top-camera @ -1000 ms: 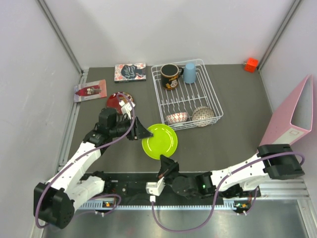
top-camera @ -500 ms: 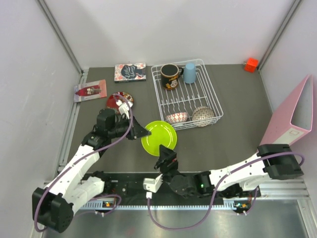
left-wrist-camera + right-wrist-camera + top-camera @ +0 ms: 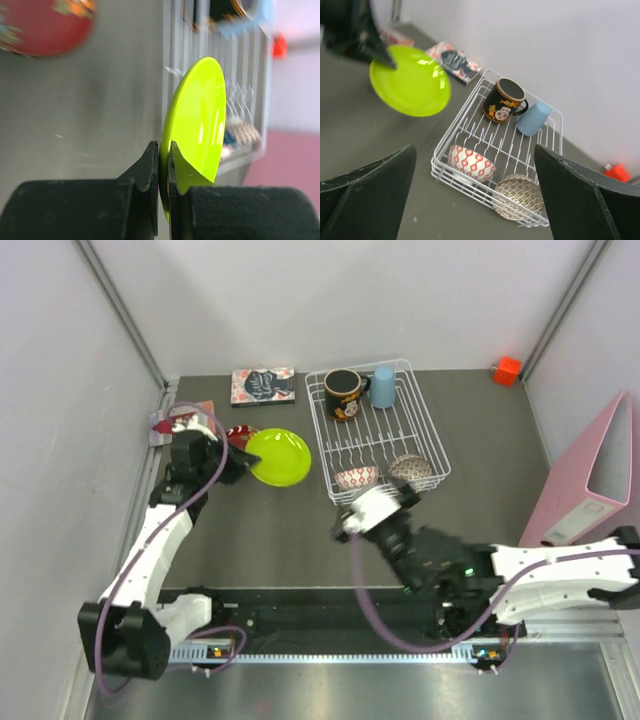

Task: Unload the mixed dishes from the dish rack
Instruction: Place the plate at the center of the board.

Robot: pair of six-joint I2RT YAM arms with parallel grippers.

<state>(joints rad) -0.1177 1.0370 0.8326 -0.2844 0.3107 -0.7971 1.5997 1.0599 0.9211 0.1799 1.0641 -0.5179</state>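
Note:
The white wire dish rack (image 3: 432,445) holds a black mug (image 3: 345,393), a pale blue cup (image 3: 383,386), a white bowl with a red pattern (image 3: 471,161) and a beige patterned bowl (image 3: 520,195). My left gripper (image 3: 163,150) is shut on the rim of the lime-green plate (image 3: 197,120) and holds it above the table, left of the rack (image 3: 170,55). In the top view this plate (image 3: 280,457) hangs beside the red floral plate (image 3: 238,432), which lies flat and is partly hidden. My right gripper (image 3: 474,148) is open and empty, just off the rack's near left corner.
Two printed cards (image 3: 263,384) (image 3: 190,416) lie at the back left, the second partly under the left arm. A small orange-red block (image 3: 507,370) sits in the back right corner. A pink binder (image 3: 590,475) stands along the right wall.
The left gripper closed on the green plate and carried it back and left toward the red plate. The right gripper opened wide and swung from the near edge up to the rack's front.

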